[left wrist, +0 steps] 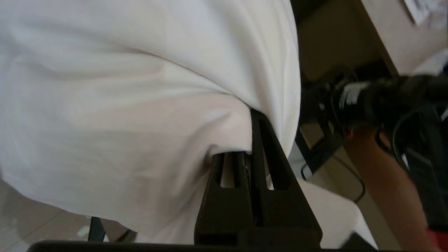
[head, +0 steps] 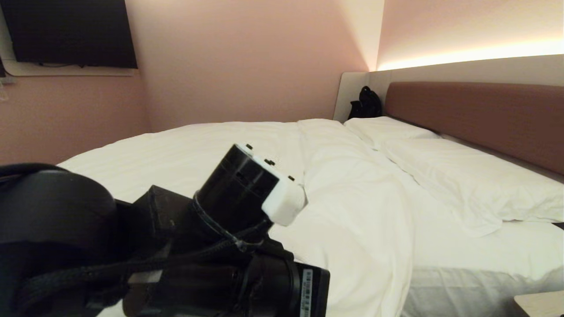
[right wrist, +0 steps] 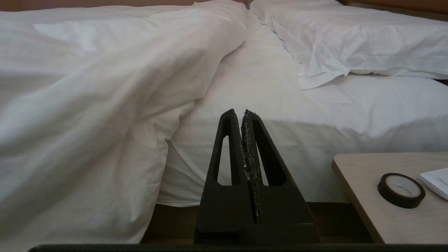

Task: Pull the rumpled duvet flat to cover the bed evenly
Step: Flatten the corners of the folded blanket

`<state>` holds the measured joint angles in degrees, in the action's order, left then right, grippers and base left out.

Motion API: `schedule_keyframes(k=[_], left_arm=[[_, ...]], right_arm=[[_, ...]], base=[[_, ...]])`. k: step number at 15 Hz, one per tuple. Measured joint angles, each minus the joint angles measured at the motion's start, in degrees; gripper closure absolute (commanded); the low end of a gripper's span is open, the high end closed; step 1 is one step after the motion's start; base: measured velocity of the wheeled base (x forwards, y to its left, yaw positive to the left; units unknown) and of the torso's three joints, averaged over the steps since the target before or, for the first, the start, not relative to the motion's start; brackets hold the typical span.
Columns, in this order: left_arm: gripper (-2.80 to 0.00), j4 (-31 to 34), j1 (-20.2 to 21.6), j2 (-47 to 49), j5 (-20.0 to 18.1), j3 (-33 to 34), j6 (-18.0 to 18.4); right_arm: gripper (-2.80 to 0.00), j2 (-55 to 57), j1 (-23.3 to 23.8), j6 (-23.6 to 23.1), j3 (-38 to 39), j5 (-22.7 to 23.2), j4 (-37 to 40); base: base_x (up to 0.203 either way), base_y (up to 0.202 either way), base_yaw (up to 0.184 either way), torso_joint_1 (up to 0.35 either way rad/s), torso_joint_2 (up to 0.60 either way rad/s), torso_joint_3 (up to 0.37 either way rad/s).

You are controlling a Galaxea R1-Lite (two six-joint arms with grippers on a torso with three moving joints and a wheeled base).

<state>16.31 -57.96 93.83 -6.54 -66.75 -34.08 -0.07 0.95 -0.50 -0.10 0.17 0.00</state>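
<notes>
Left gripper (left wrist: pixel 245 140) is clenching a fold of the duvet (left wrist: pixel 140 98), its matte black wedge-shaped fingers (left wrist: pixel 266 154) pinching the soft white cloth, which is billowing in smooth puffy folds above and beside them. Right gripper (right wrist: pixel 243 117) is pointing at the side of the bed (right wrist: pixel 280 147), pressed together on nothing, a frayed seam running between its tapered fingers. Beside it, a pale wooden bedside table (right wrist: pixel 364 210) is carrying a glossy black roll of tape (right wrist: pixel 400 189). Just ahead, the duvet is draping thick and creased over the mattress edge, with bare smooth fitted sheet (right wrist: pixel 259 87) next to it. Beyond, two flat crinkled pillows (head: pixel 462 176) are lying against the padded brownish-red headboard (head: pixel 480 114).
</notes>
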Motion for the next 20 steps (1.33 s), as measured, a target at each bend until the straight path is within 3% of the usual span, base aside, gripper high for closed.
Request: schedule_keyframes(k=[1, 2, 3, 9, 15, 17, 20], left_arm=[[0.00, 0.00, -0.89, 0.05, -0.05, 0.16, 0.02], [-2.42, -0.13, -1.43, 0.23, -0.05, 0.17, 0.07], [-2.80, -0.19, -1.88, 0.51, -0.07, 0.22, 0.10], [-2.80, -0.23, -3.94, 1.39, -1.23, 0.94, 0.69], [-2.80, 0.28, -5.79, -3.17, -0.26, 5.95, 7.07], [-2.80, 0.31, -2.51, -7.39, 2.30, 7.60, 7.55], [-2.80, 0.43, 6.28, -14.60, 6.21, 9.41, 7.86]], right_arm=[[0.00, 0.00, 0.02, -0.01, 0.00, 0.02, 0.00], [0.00, 0.00, 0.02, -0.01, 0.00, -0.01, 0.00], [0.00, 0.00, 0.02, -0.01, 0.00, -0.01, 0.00], [0.00, 0.00, 0.02, -0.01, 0.00, -0.02, 0.01], [0.00, 0.00, 0.02, 0.02, 0.00, -0.01, 0.00], [0.00, 0.00, 0.02, -0.01, 0.00, -0.02, 0.00], [0.00, 0.00, 0.02, 0.02, 0.00, -0.01, 0.00]], base=[[0.000, 0.000, 0.000, 0.000, 0.00, 0.000], [0.000, 0.000, 0.000, 0.000, 0.00, 0.000], [0.000, 0.000, 0.000, 0.000, 0.00, 0.000], [0.000, 0.000, 0.000, 0.000, 0.00, 0.000], [0.000, 0.000, 0.000, 0.000, 0.00, 0.000], [0.000, 0.000, 0.000, 0.000, 0.00, 0.000], [0.000, 0.000, 0.000, 0.000, 0.00, 0.000]])
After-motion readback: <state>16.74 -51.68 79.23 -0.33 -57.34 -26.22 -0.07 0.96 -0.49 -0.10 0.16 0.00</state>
